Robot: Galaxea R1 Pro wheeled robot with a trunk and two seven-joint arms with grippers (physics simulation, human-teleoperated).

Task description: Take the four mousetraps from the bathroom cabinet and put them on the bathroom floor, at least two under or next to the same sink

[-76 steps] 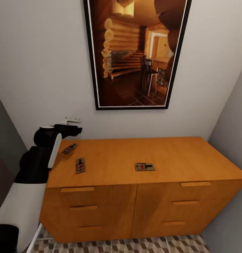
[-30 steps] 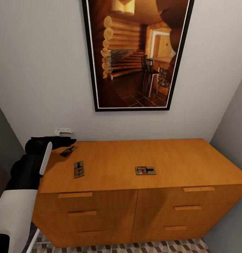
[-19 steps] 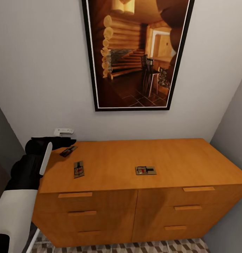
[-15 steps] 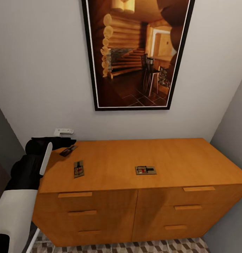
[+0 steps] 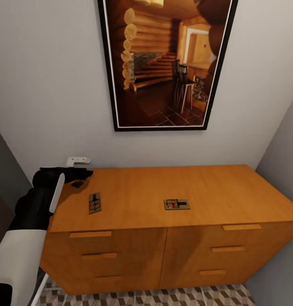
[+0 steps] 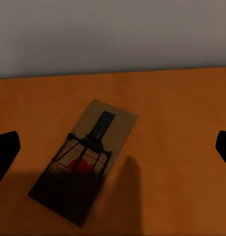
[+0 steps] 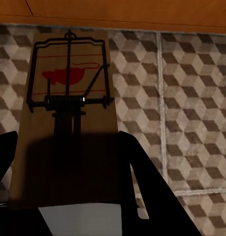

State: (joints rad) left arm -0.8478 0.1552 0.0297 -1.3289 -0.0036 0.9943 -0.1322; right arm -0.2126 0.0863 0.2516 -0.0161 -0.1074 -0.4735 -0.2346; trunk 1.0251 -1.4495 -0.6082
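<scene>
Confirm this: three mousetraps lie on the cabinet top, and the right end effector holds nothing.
Wrong on the right end effector: the right wrist view shows it holding a fourth mousetrap above the tiled floor. Three mousetraps do lie on the cabinet.

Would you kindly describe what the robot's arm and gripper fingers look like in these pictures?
In the head view, the left arm is built of bulky, rounded matte-black segments with a slim white strip along one side, and it joins a smooth white shell lower down. The left gripper is black too. In both wrist views the fingertips show as plain black, flat shapes. No cables are visible, but a bit of white lettering shows on the right gripper.
</scene>
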